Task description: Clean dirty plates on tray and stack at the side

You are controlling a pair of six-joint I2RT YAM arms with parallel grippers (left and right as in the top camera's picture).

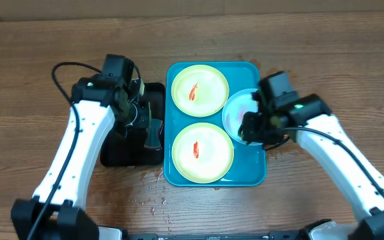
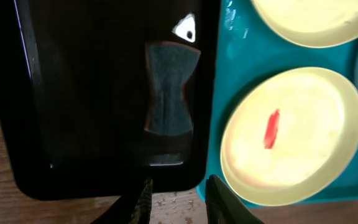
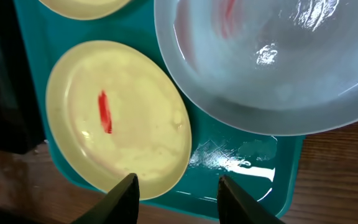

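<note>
- Jaws of left gripper [image 2: 180, 199] apart, over black rectangular tray [image 2: 92, 93].
- Right gripper [image 3: 179, 196] jaws likewise apart, over teal rectangular plastic tray [image 3: 241, 168], near pale blue-white round plate [image 3: 272, 68].

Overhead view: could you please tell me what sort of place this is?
Probably a robot lab bench set up for dishwashing: a wooden table, a teal tray holding sauce-smeared plates, and a sponge in a black tray.

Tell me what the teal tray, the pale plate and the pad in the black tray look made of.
Likely glossy moulded plastic for the teal tray, given its sharp highlights. The pale plate looks like smooth, slightly translucent plastic, also shiny. The pad seems a sponge with a dark, matte, fibrous scouring face.
</note>
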